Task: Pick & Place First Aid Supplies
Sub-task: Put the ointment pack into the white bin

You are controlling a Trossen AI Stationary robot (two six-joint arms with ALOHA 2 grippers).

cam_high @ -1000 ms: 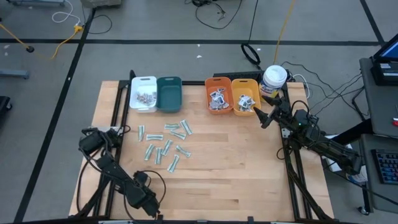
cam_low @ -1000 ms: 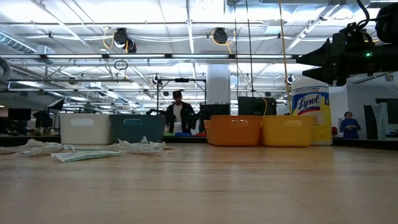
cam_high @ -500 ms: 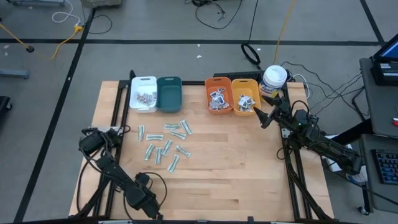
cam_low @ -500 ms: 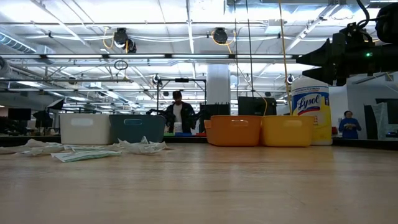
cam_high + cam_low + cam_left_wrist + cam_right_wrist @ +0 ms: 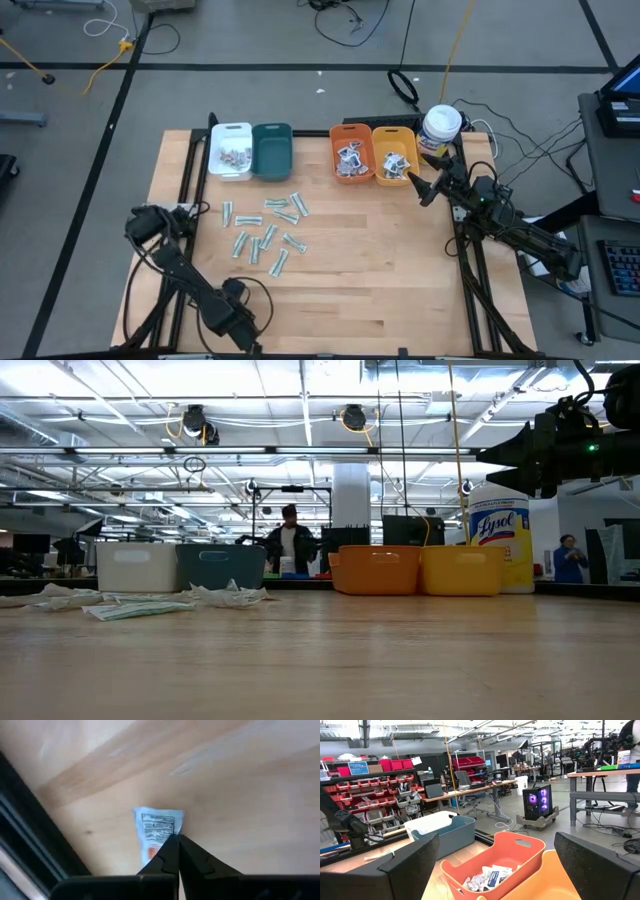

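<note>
On the wooden table (image 5: pixel 400 270), a white red-printed packet (image 5: pixel 158 831) lies by the closed left jaws (image 5: pixel 176 845), while the right jaws (image 5: pixel 410 178) are held wide apart, empty, beside the yellow-orange bin (image 5: pixel 392 155).

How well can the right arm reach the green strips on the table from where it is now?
Probably yes. The right gripper hangs open beside the yellow bin, and bare table lies between it and the green strips; nothing blocks that way. Whether the arm stretches that far is uncertain.

White bin (image 5: pixel 230 151), teal bin (image 5: pixel 272 150), orange bin, yellow bin, pale-green strips (image 5: pixel 265 231), light wooden table (image 5: pixel 400 270).
</note>
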